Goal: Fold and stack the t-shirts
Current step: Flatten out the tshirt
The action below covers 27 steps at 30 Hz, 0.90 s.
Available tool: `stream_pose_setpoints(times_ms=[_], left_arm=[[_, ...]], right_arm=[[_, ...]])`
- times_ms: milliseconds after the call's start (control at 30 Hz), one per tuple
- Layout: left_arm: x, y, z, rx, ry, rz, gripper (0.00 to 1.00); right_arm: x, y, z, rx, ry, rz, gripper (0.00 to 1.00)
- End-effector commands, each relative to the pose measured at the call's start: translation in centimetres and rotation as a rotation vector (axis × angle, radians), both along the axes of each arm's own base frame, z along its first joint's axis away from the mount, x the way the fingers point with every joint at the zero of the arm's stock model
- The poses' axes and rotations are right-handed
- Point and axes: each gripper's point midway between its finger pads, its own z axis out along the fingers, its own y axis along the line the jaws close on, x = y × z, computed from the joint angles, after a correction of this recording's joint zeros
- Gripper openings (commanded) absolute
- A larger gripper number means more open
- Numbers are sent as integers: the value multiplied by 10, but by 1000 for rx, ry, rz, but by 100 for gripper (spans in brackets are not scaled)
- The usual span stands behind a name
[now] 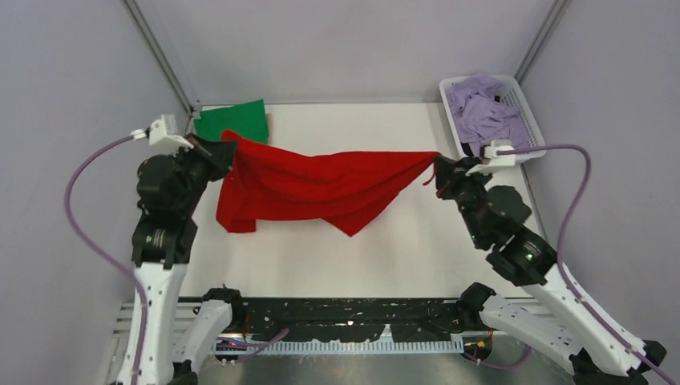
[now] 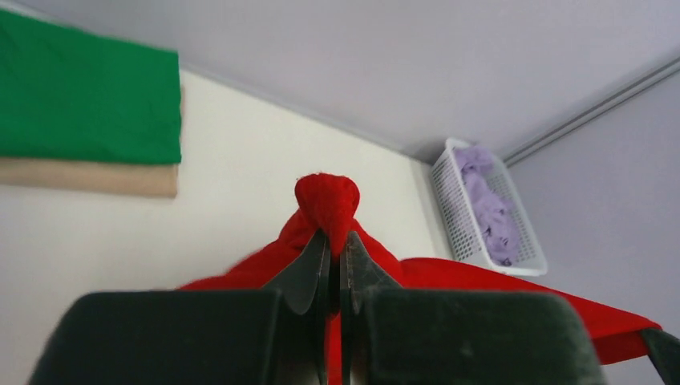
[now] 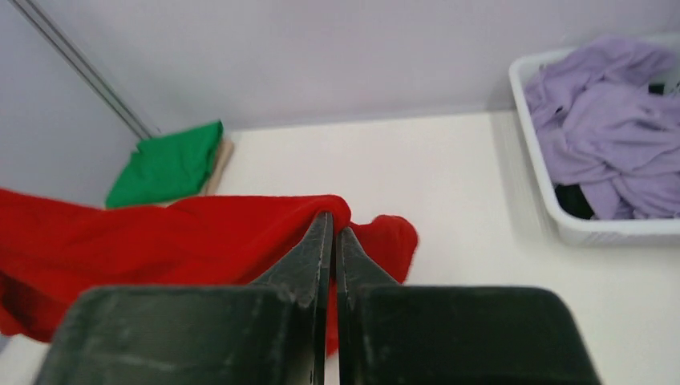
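The red t-shirt point(image 1: 321, 188) hangs stretched in the air between my two grippers, above the table. My left gripper point(image 1: 228, 152) is shut on its left end; in the left wrist view the cloth point(image 2: 327, 202) bunches past the closed gripper point(image 2: 337, 239). My right gripper point(image 1: 437, 164) is shut on its right end; in the right wrist view the cloth point(image 3: 200, 241) runs left from the closed gripper point(image 3: 333, 224). A folded green t-shirt point(image 1: 232, 122) lies on a folded beige t-shirt point(image 2: 88, 176) at the table's back left. Lavender t-shirts point(image 1: 481, 108) fill the basket.
The white mesh basket point(image 1: 525, 116) stands at the back right corner, also in the left wrist view point(image 2: 461, 216) and right wrist view point(image 3: 545, 184). Grey walls close in the white table point(image 1: 345, 249) on three sides.
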Motion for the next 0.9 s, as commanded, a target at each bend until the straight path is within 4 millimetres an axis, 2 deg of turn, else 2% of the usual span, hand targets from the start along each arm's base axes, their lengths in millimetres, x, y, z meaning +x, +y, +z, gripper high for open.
stream_pose_setpoints(times_ms=[0, 100, 133, 167, 200, 233, 267, 300, 400, 467, 533, 633, 700, 733, 767, 800, 833, 867], left_arm=[[-71, 21, 76, 40, -259, 80, 0], [-128, 23, 122, 46, -434, 73, 0], [-144, 24, 133, 52, -479, 74, 0], [-160, 26, 142, 57, -519, 77, 0], [-176, 27, 151, 59, -557, 82, 0], [-186, 29, 157, 60, -580, 86, 0], [-197, 29, 163, 60, -609, 88, 0], [-207, 29, 169, 59, -635, 83, 0], [-230, 24, 185, 67, -701, 48, 0], [-234, 22, 190, 74, -718, 35, 0], [-229, 21, 191, 75, -710, 35, 0], [-198, 21, 179, 71, -642, 42, 0], [-164, 23, 161, 68, -562, 60, 0], [-144, 24, 150, 68, -515, 74, 0], [-121, 26, 134, 71, -453, 87, 0], [-98, 28, 116, 75, -389, 103, 0], [-73, 29, 96, 79, -318, 120, 0], [-48, 34, 72, 81, -237, 154, 0]], right_arm=[[-37, -44, 79, 51, -178, -36, 5], [-67, -51, 125, 91, -278, 53, 5], [-75, -54, 132, 96, -291, 71, 5], [-87, -58, 150, 116, -331, 101, 5], [-93, -60, 153, 115, -337, 115, 5], [-104, -65, 168, 132, -369, 135, 5], [-110, -67, 171, 133, -373, 146, 5], [-120, -71, 184, 147, -401, 165, 5], [-137, -82, 197, 159, -429, 179, 5], [-141, -88, 204, 154, -442, 171, 5], [-137, -92, 205, 137, -429, 136, 5], [-114, -97, 192, 76, -362, 36, 5], [-84, -98, 177, 6, -285, -87, 5], [-73, -107, 167, -38, -246, -182, 5], [-64, -110, 163, -60, -225, -238, 5], [-46, -114, 145, -139, -157, -344, 5], [-28, -107, 133, -188, -112, -395, 5], [-21, -116, 119, -224, -62, -498, 5]])
